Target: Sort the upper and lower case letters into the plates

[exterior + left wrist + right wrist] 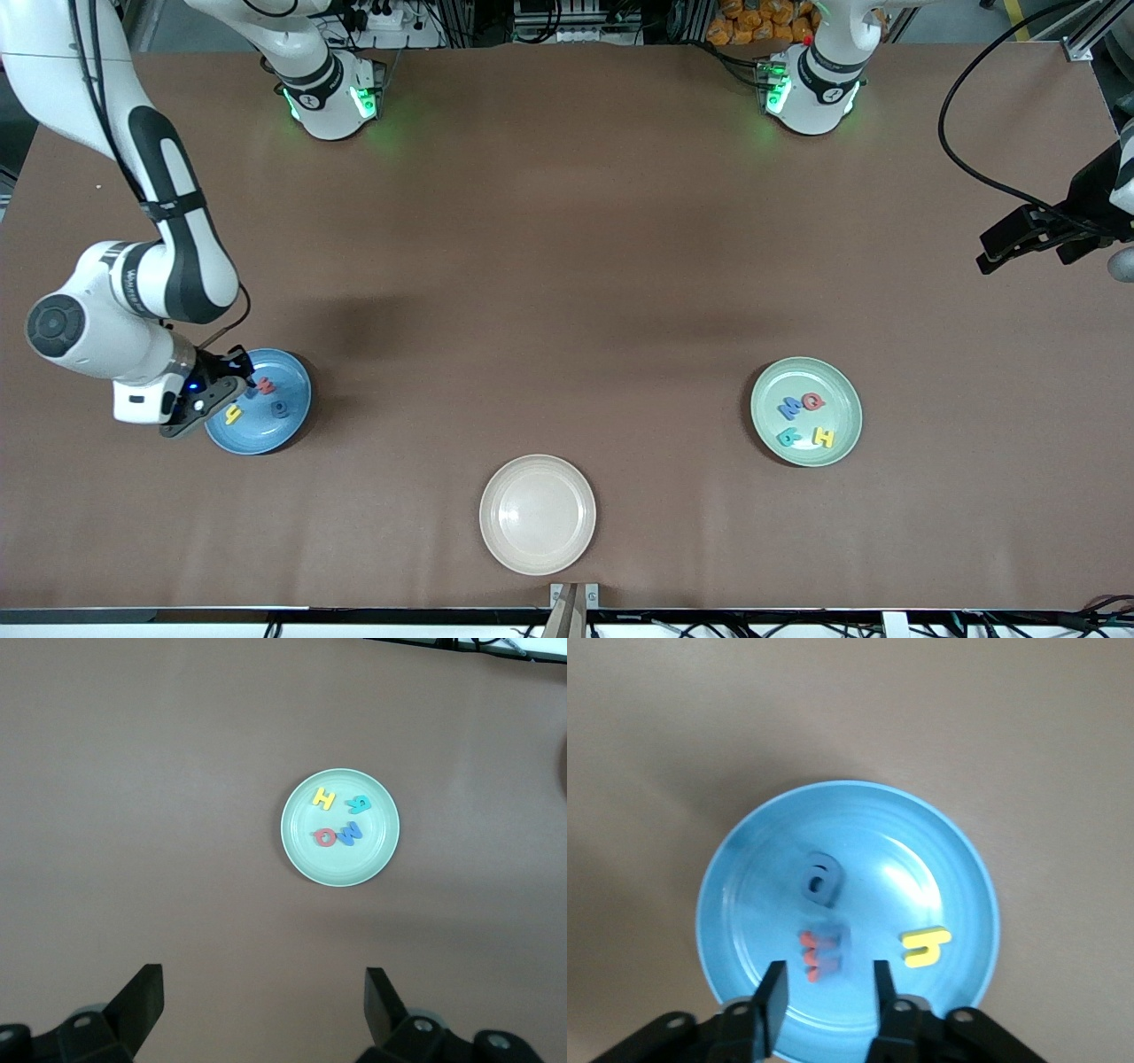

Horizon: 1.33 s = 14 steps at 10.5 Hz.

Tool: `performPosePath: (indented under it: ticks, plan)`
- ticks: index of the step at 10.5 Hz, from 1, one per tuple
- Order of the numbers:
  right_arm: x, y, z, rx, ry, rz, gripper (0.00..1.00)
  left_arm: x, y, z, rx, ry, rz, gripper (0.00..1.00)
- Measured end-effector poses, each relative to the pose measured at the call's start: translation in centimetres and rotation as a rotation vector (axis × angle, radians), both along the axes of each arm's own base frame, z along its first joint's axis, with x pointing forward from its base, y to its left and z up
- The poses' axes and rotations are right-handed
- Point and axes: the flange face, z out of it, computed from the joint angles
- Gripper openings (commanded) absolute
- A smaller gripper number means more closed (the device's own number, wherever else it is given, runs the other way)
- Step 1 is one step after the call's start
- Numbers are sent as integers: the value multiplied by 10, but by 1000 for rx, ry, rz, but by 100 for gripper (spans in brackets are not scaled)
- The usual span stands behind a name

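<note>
Nearest the front camera: one cream plate (pixel 537 514), nothing in it, seen only in the front view.

Farther back, two task plates, well apart. Mint green plate (pixel 806 411) toward the left arm's end of the counter (pixel 567 266) carries four letters: yellow H (pixel 825 437), teal letter (pixel 789 436), blue letter (pixel 790 408), red letter (pixel 812 400). Left wrist view shows the same four more plainly, all flat inside the plate, in two close pairs.

Sky blue plate (pixel 259 401) toward the right arm's end. Front view: yellow letter (pixel 233 414), blue letter (pixel 280 408), red letter (pixel 267 385); the plate's edge nearest the arm is covered by the right hand (pixel 241 383). Right wrist view adds detail: yellow h, blue rounded letter, red letter, and a faint bluish piece touching the red one (pixel 835 948), blurred, hard to tell from the plate. Fourth letter here not certain.

Right hand low over the blue plate, fingers (pixel 774 999) slightly parted, nothing pinched; red letter lies just off the tips.

Left hand (pixel 1019 237) waits high over the counter's edge at its own end, fingers (pixel 142 995) spread wide, holding nothing; arm cut off by the frame.
</note>
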Motion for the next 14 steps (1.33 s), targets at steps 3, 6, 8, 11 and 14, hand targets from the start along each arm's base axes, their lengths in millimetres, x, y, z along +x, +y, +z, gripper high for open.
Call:
performPosePath:
  ticks: [3,6,8,11,14]
  plan:
    - [9,-1,13,1,-27,-1,100,0,-1,0,0,0,-2,100]
    - [15,10,35,15,7,-19,100,0,-1,0,0,0,-2,100]
    - [5,26,57,26,78,-122,100,-3,-2,-1,1,21,-3,100]
    - [-17,34,118,15,131,-290,100,-7,-1,1,3,44,-2,100]
    - [-38,29,211,5,24,-389,100,-11,-1,1,4,71,-3,100]
